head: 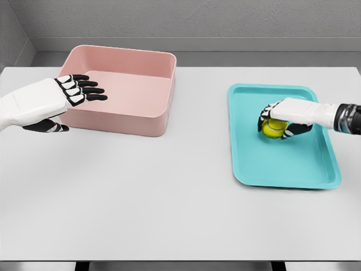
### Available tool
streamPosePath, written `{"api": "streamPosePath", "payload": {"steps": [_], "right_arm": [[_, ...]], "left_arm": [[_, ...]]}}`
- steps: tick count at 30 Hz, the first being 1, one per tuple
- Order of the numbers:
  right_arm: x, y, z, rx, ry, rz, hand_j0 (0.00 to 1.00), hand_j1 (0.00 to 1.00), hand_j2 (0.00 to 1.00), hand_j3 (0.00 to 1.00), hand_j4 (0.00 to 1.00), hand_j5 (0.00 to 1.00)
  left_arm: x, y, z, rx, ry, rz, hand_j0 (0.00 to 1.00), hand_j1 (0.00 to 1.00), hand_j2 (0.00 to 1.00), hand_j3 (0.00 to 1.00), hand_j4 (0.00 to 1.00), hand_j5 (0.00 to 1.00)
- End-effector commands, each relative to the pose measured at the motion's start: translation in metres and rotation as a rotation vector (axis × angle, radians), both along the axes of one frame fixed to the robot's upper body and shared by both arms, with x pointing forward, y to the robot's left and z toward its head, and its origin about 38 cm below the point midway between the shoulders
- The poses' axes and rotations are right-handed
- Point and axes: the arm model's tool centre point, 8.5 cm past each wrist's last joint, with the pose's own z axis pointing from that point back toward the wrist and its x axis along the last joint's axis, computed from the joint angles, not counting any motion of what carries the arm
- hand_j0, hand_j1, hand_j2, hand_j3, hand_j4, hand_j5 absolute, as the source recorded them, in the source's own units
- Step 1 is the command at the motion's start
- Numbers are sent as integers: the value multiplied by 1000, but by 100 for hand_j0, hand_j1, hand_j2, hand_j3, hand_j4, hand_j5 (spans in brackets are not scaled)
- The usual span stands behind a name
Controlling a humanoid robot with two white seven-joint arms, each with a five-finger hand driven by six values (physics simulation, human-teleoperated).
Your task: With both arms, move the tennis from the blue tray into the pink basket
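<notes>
Left hand is seen at the upper left of the frame, fingers flat and spread, nothing held, beside the left wall of the pink rectangular plastic basket. At centre right, the yellow-green fuzzy tennis ball sits in the shallow blue tray, with the right hand curled over it. The ball is judged light, springy and prone to rolling; a wrap around its middle is advised

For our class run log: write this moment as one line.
right hand: shut on tennis ball | ball: in blue tray | left hand: open, at pink basket rim | basket: empty
</notes>
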Motion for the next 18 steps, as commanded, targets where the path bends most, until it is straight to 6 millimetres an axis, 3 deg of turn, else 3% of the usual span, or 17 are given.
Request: {"api": "streamPosePath", "payload": {"steps": [1,3,16,18], "right_arm": [[0,2,8,16,-19,4,49,49,49,49,49,49],[0,3,20,29,-53,7,49,49,49,49,49,49],[-12,39,40,35,-120,127,45,45,45,45,45,45],[-15,58,41,52,-134,169,45,45,45,45,45,45]], "left_arm": [[0,0,1,-6,1,0,100,100,100,100,100,100],[0,0,1,-6,1,0,100,100,100,100,100,100],[-1,-2,2,-8,-1,-8,100,100,100,100,100,100],[-1,-2,2,-8,-1,-8,100,100,100,100,100,100]]}}
